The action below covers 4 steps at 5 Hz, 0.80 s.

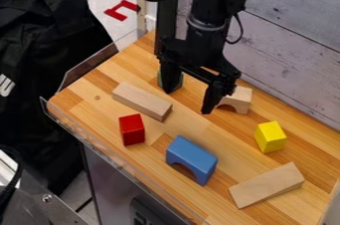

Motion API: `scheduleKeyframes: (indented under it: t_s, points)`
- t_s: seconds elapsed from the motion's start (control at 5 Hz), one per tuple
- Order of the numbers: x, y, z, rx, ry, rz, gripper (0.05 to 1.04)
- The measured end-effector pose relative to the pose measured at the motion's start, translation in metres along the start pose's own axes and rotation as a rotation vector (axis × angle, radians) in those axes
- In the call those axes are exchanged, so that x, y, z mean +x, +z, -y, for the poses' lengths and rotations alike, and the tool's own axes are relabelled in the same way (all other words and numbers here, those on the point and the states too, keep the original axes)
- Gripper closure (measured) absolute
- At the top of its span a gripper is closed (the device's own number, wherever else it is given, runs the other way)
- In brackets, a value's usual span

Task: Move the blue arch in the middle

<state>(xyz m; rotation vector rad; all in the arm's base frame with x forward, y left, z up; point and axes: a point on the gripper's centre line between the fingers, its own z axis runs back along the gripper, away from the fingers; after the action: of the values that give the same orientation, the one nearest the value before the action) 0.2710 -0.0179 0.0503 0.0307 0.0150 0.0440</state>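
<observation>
Gripper (191, 91) stands released, holding 0 items. Approach appears in hand; next move requires alignment above blue arch (192, 156).

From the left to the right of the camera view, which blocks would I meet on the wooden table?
Red block, blue arch, natural-wood arch, yellow block.
</observation>
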Motion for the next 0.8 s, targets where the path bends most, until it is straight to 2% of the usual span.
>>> scheduleKeyframes:
  t_s: [0.2, 0.4, 0.6, 0.8]
  points:
    - [-0.005, -0.009, 0.001, 0.0, 0.003, -0.036, 0.084]
    - [-0.019, -0.014, 0.009, -0.054, 0.235, -0.1, 0.084]
    - [-0.028, -0.02, 0.021, -0.111, 0.458, -0.143, 0.083]
    - [-0.038, -0.021, 0.024, -0.123, 0.577, -0.157, 0.084]
